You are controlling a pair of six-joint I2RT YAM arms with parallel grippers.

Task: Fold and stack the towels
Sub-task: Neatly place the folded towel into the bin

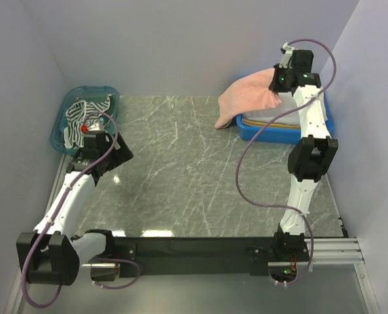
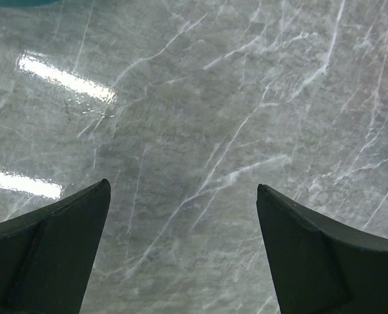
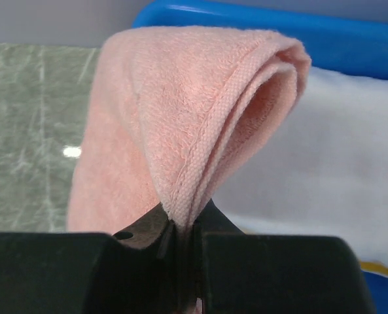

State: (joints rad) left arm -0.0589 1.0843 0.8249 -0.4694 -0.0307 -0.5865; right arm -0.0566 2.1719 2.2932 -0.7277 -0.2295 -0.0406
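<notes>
Fabric leads the scene: the pink towel (image 3: pixel 200 111) hangs from the right end effector (image 3: pixel 184 229), whose jaws are pinched together on a hemmed corner of the cloth. The right arm holds it raised at the far right of the tabletop (image 1: pixel 194 170), above the blue bin (image 1: pixel 282 136). The towel droops to the left, and its lower end trails down past the bin's left side. Inside that bin lies the white towel (image 3: pixel 337 163), spread flat, with a thin yellow band (image 3: pixel 385 268) showing at its edge. Across the marble-patterned surface, the left end effector (image 2: pixel 184 190) hovers with its fingers spread wide and nothing between them. It is over bare tabletop, just beside the teal basket (image 1: pixel 112 91) at the far left. The dark-and-white striped towel (image 1: pixel 79 112) sits crumpled in that basket, well apart from the other cloths.
</notes>
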